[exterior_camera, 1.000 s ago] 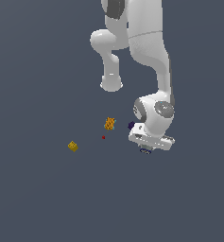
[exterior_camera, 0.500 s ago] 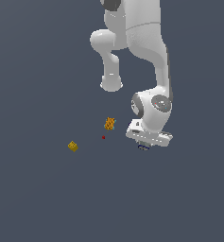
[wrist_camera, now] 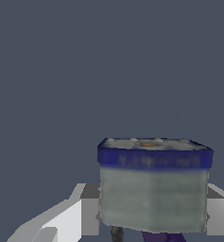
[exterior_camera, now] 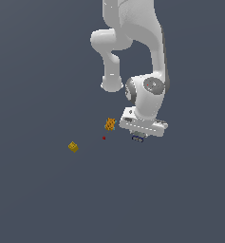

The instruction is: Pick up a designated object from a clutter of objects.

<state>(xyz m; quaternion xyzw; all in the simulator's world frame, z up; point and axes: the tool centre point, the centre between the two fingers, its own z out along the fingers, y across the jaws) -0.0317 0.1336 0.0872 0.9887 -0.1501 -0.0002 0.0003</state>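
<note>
The designated object (wrist_camera: 153,189) is a grey-white box with a dark blue band around its rim. It shows in the lower part of the wrist view and sits between my two white fingers (wrist_camera: 80,212). In the exterior view it shows as a tiny blue-rimmed piece (exterior_camera: 137,138) just under the hand. My gripper (exterior_camera: 138,136) is shut on it and holds it above the floor. Of the clutter, the orange lumpy piece (exterior_camera: 109,124) lies on the exterior view's left of the hand, and the yellow cube (exterior_camera: 73,146) lies farther left. A sliver of the dark purple cube (wrist_camera: 160,236) shows below the held box.
A small red dot (exterior_camera: 104,138) lies on the floor just below the orange piece in the exterior view. The white arm (exterior_camera: 133,47) rises above the hand. The floor is plain dark grey.
The hand has risen and shifted toward the exterior view's left, carrying the blue-rimmed box. The orange piece and the yellow cube have not moved.
</note>
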